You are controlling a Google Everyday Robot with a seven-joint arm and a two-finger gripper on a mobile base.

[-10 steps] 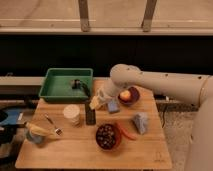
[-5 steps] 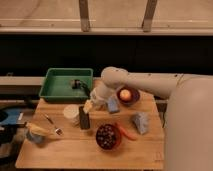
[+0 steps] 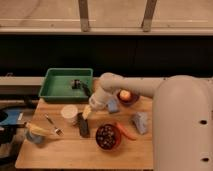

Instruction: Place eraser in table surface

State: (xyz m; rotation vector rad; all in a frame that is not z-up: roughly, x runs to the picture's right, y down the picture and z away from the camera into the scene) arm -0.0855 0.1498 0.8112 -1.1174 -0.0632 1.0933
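One arm (image 3: 131, 86), white, reaches in from the right over the bench (image 3: 70, 150), ending in one pincer (image 3: 88, 111) low above the bench's middle, just right of the cup. Pincer fingers are clenched together; they pinch the eraser. One eraser (image 3: 83, 125), flat black bar, is held in the pincer tip above the bench, its far end in the tip, long axis running toward the front edge.

One green tray (image 3: 56, 86) sits at the back-left corner of the bench, with one small dark item (image 3: 76, 83) inside near its right wall. One white cup (image 3: 69, 114) stands upright just left of the eraser. One dark bowl (image 3: 107, 136) of dark round contents sits just right of the eraser, toward the front edge. One orange carrot-like thing (image 3: 126, 131) lies beside that bowl's right side. One second bowl (image 3: 131, 98) near the back edge holds one apple-like fruit (image 3: 125, 94). Two pale blue blocks: one (image 3: 113, 104) by the arm near the middle, one (image 3: 140, 122) toward the right edge. One fork-like utensil (image 3: 52, 125) lies left of the cup. One yellow banana-like thing (image 3: 39, 131) lies near the left edge, on something blue.
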